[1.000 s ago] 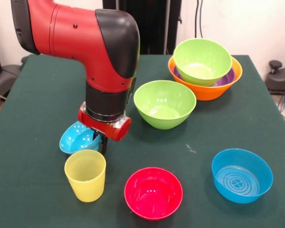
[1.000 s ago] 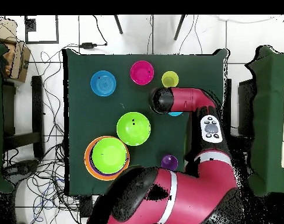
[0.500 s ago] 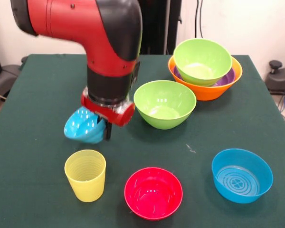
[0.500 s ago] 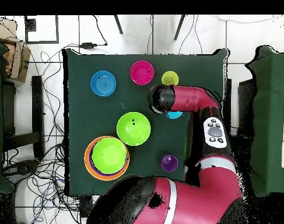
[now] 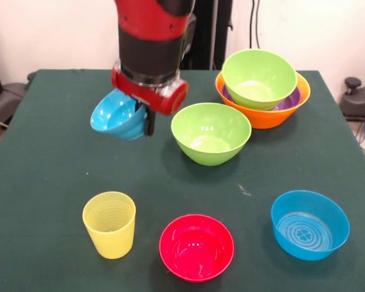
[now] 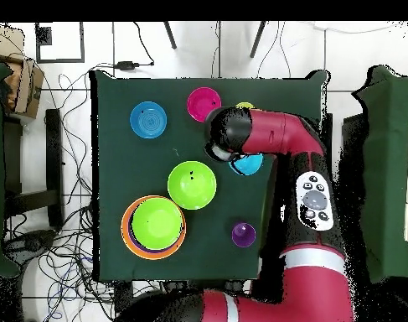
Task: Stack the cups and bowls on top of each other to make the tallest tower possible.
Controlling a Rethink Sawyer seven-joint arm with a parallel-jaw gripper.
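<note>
My gripper (image 5: pixel 145 121) is shut on the rim of a tilted blue bowl (image 5: pixel 117 115), held in the air above the table's left half. In the overhead view the held bowl (image 6: pixel 249 164) peeks out beside the wrist. The tower is an orange bowl (image 5: pixel 264 118) holding a shallow purple bowl (image 5: pixel 292 99) and a lime green bowl (image 5: pixel 259 76). A loose green bowl (image 5: pixel 211 132) sits right of the gripper. At the front stand the ribbed yellow cup (image 5: pixel 109 224), a pink-red bowl (image 5: pixel 196 246) and another blue bowl (image 5: pixel 309 224). The purple cup (image 6: pixel 243 234) shows only from overhead.
The dark green table (image 5: pixel 55 152) ends close behind the tower and just in front of the front row. My arm (image 6: pixel 274 138) hides most of the yellow cup (image 6: pixel 245 106) from overhead. Cables and chairs lie around the table.
My gripper has risen from the table with the blue bowl in it and shifted slightly toward the loose green bowl. Everything else stayed still.
</note>
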